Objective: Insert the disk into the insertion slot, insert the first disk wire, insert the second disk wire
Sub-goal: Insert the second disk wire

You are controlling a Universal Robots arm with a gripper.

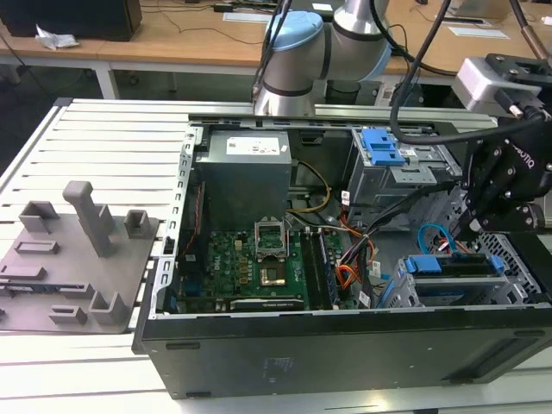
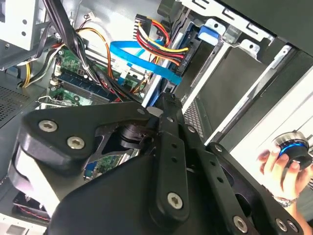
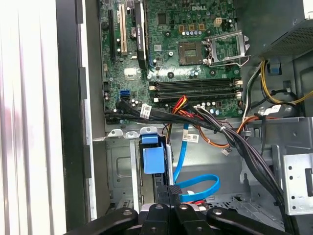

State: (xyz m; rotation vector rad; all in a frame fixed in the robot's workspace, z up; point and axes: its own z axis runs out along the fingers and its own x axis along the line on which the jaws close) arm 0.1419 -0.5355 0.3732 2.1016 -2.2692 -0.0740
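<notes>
My gripper [image 3: 171,193] has its fingertips pressed together, pinching the black connector end of the second disk wire [image 3: 195,188], the thin flat light-blue cable that loops just beside them in the first wrist view. In the second wrist view the same blue ribbon [image 2: 142,61] runs from the closed fingertips [image 2: 166,100] up toward a bundle of red, yellow and black power leads [image 2: 159,41] plugged in at the drive's rear edge. The disk [image 1: 453,266], framed in its bright blue caddy, sits seated in the insertion slot [image 1: 405,297], the perforated grey cage at the near corner of the open computer case [image 1: 345,354] on the exterior view's right. I see the gripper [image 1: 470,233] hanging directly over that caddy. Farther back stands a second cage with a blue latch [image 1: 384,147]. The motherboard [image 1: 250,263] lies well apart. A person's hand [image 2: 281,169] rests on a round blue-lit knob [image 2: 293,147] outside the case.
</notes>
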